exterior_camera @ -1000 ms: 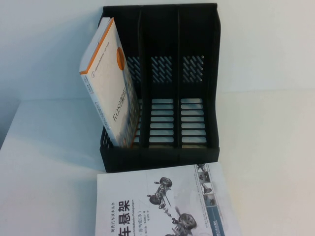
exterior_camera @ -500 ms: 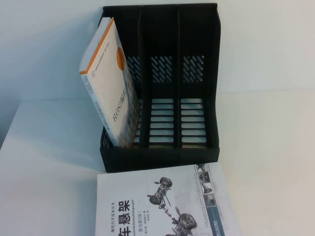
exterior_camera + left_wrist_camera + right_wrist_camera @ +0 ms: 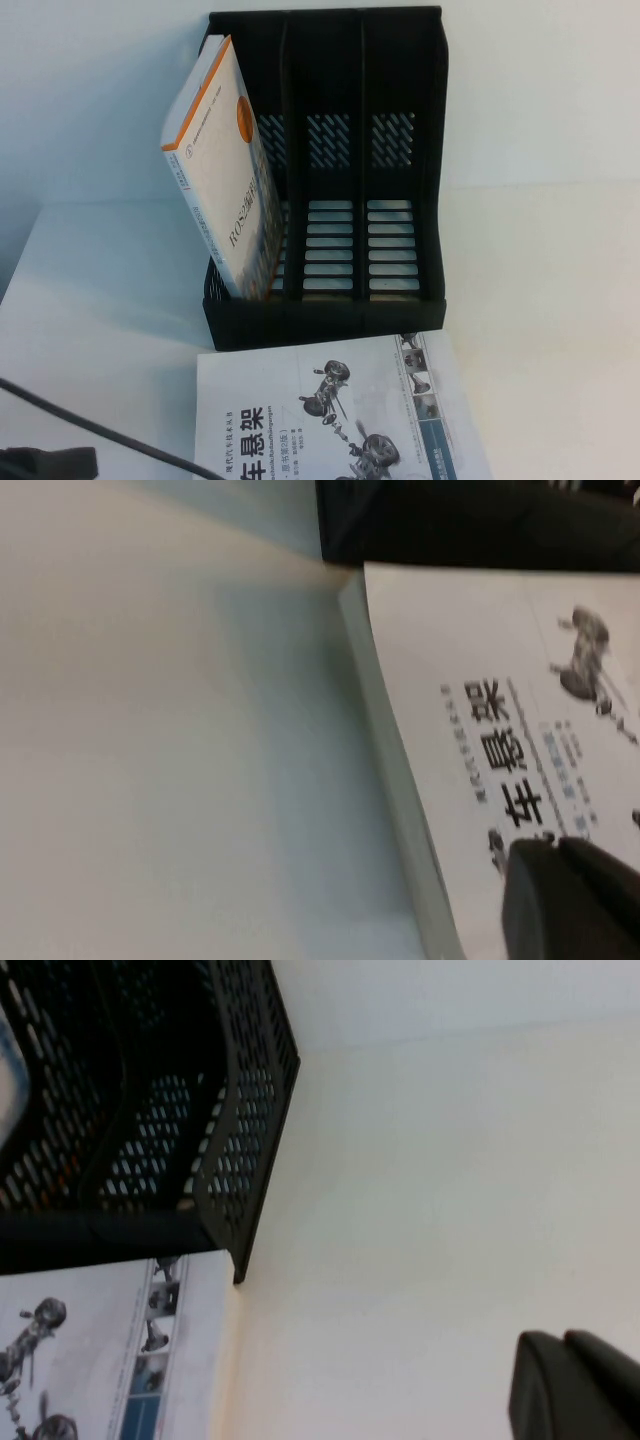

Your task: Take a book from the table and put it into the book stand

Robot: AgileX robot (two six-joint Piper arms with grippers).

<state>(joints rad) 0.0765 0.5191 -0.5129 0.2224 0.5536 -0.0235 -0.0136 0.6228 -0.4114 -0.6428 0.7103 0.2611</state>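
High view: you see the book lying flat on the white desk, its far edge just in front of the black book stand. A thick white book with orange band leans in the stand's left compartment; the middle and right compartments hold nothing. Part of your left arm and a dark cable show at the lower left corner, beside the book.

Left wrist view: your left gripper hangs over the desk, to the left of the book. It is closed.

Right wrist view: your right gripper sits over bare desk, well apart from the stand's right side and the book. It is closed too.
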